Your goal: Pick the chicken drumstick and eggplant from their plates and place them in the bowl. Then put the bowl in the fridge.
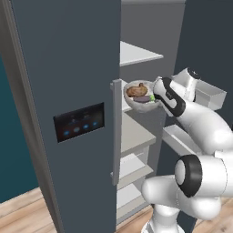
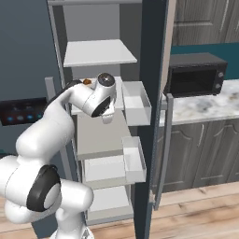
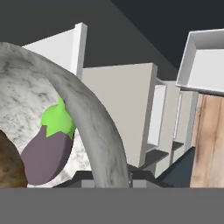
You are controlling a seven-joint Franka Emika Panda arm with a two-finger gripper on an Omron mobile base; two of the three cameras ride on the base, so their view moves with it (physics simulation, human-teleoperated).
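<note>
Wooden plank flooring (image 2: pixel 196 205) ran under a simulated kitchen where a tall dark grey two-door fridge (image 1: pixel 68 68) stood with its right door swung open, white shelves (image 2: pixel 98 52) showing inside and white door bins (image 2: pixel 137 105) hanging on the open door. No brand name or readable writing appeared anywhere; the only marking was a black panel with small blue lights (image 1: pixel 79 121) on the closed left door, beside a long silver handle (image 1: pixel 116 132). To the right of the fridge, a black microwave-like oven (image 2: pixel 196 74) sat on a pale marbled counter (image 2: pixel 205 105) above grey wooden cabinets (image 2: pixel 200 154), with a teal wall behind.

A round, deep, pale grey-white bowl with speckled sides (image 1: pixel 142 96) was held up at the fridge opening, just in front of the middle shelves and beside the silver handle, not resting on any shelf that could be seen. Inside it lay the lumpy golden-brown chicken drumstick (image 1: pixel 137 90) and, just beside it, the small dark purple eggplant with a green end (image 1: pixel 144 98). In the hand view the eggplant (image 3: pixel 48 153) lay against the bowl's inner wall with the drumstick (image 3: pixel 9 164) touching it at the left edge, the bowl's thick rim (image 3: pixel 94 131) curving down between the fingertips.

The white arm's two-finger gripper (image 3: pixel 111 177) was clamped narrowly on the bowl's rim, carrying the bowl with both foods in it.
</note>
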